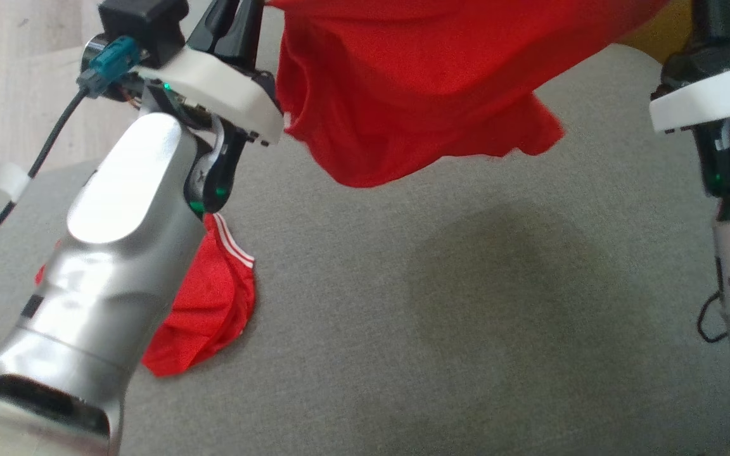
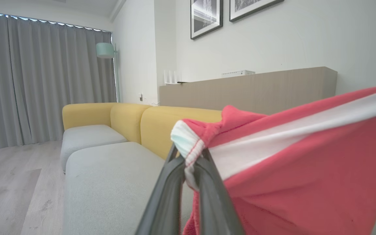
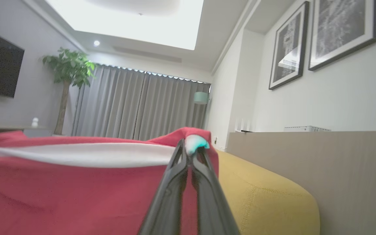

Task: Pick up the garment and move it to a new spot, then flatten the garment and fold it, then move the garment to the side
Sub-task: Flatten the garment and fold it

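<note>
**Left.** Left pincer (image 2: 188, 160), raised above the grey sofa seat (image 1: 466, 285). Its fingers were nipped together on a bunched corner of the garment (image 1: 416, 82), at one end of its white band (image 2: 289, 130). Under the left forearm (image 1: 118, 253) lay a red cloth (image 1: 213, 310) with white stripes along its edge, crumpled on the seat. From where I stood I could not tell whether it joined the lifted piece.

**Centre.** Garment, red, hung clear of the seat between the two pincers. The top edge was stretched across and the lower part sagged in loose folds. Its shadow (image 1: 511, 278) fell on the cushion below.

**Right.** Right pincer (image 3: 189, 151), fingers closed tight on the opposite corner, at the other end of the same band. Beyond it a yellow backrest (image 3: 266, 195) ran along the far side of the seat.
</note>
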